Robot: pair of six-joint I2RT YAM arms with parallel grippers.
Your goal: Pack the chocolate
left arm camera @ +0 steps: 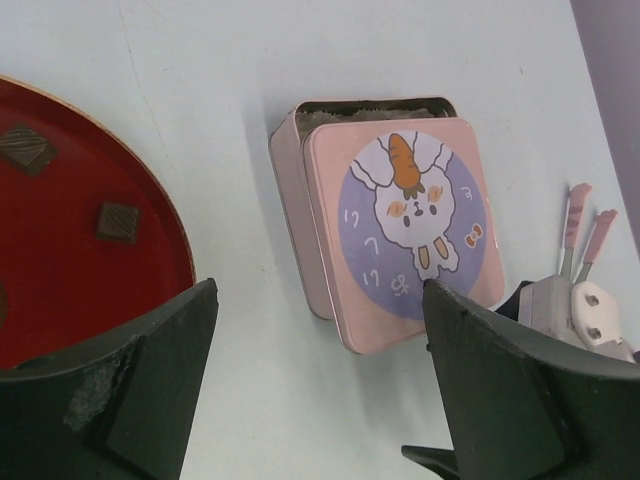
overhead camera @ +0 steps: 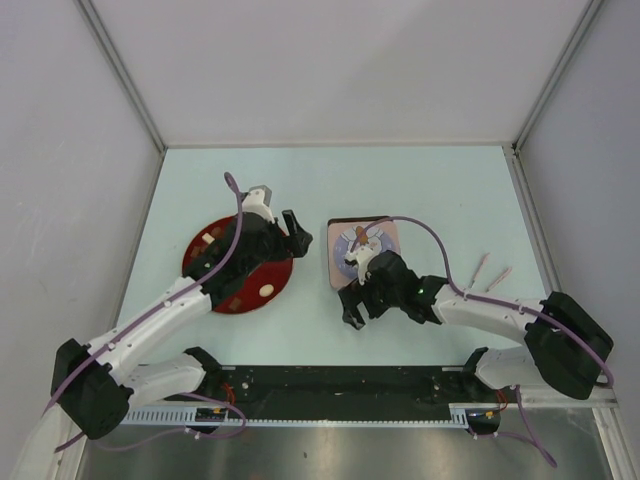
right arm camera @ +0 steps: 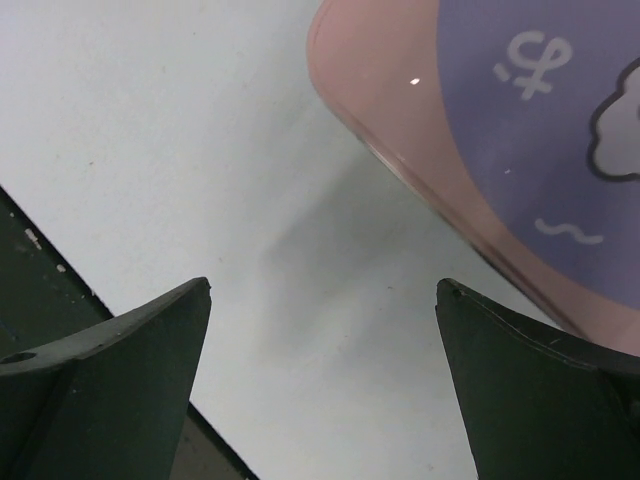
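Observation:
Two dark brown square chocolates [left arm camera: 117, 221] [left arm camera: 25, 146] lie on the red plate [left arm camera: 60, 300] at the left of the left wrist view. The pink tin [left arm camera: 290, 190] stands right of the plate. Its rabbit-print lid [left arm camera: 405, 230] lies on it, shifted toward me, leaving a gap at the far edge. My left gripper [left arm camera: 318, 300] is open and empty above the table between the plate and the tin [overhead camera: 298, 232]. My right gripper [right arm camera: 325, 290] is open and empty just near of the tin's front corner [overhead camera: 347, 307], with the lid [right arm camera: 480, 100] at its upper right.
Thin pink tongs [overhead camera: 490, 272] lie on the table right of the tin, also in the left wrist view [left arm camera: 575, 215]. The right arm [overhead camera: 480, 312] stretches from the right base to the tin. A black rail [overhead camera: 340, 385] runs along the near edge.

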